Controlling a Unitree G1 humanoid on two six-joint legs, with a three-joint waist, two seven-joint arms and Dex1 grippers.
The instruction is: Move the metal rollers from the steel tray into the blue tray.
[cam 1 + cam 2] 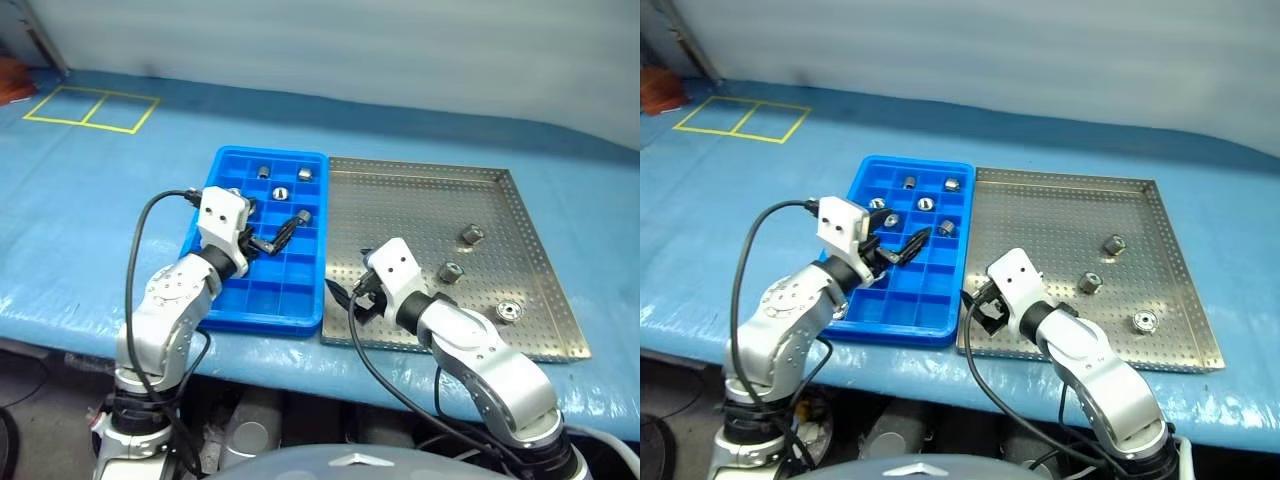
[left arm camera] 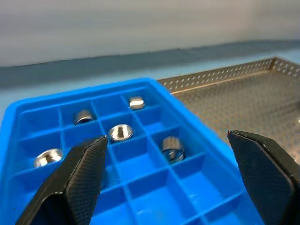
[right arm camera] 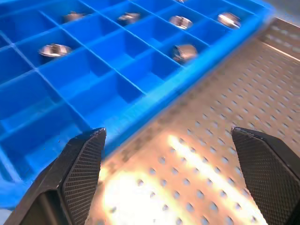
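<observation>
Left gripper [image 1: 272, 240] hangs over the blue tray [image 1: 225, 305], fingers spread wide and holding nothing — a roller [image 1: 303, 216] sits in the compartment just beyond its tips. At least six metal rollers [image 1: 281, 192] rest in the far cells. Right gripper [image 1: 980, 305] is released too, at the steel tray's [image 1: 520, 200] near-left corner — three rollers [image 1: 450, 271] remain there, well apart. No readable writing or labels anywhere.
</observation>
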